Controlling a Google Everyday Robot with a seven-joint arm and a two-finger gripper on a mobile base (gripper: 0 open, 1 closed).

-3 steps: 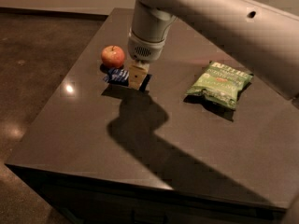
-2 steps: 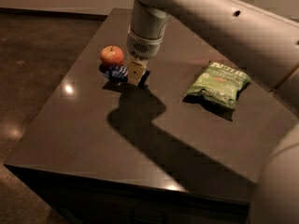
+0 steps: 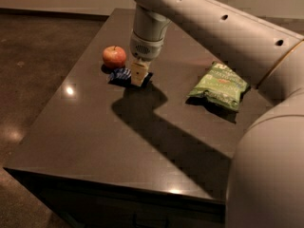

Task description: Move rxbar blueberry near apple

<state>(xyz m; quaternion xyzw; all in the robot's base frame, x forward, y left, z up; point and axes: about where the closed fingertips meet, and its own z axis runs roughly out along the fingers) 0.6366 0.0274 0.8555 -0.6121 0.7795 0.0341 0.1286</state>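
The rxbar blueberry, a small dark blue wrapper, lies flat on the dark table just right of and in front of the red apple. My gripper hangs from the white arm directly over the bar's right end, its tan fingers pointing down at the table. The bar's right end is hidden behind the fingers.
A green chip bag lies on the table to the right. The arm's forearm crosses the upper right of the view. The table's left edge runs close to the apple. Dark floor lies to the left.
The arm and gripper have shifted slightly left and away with the view; the blue bar stays beside the apple on the table.
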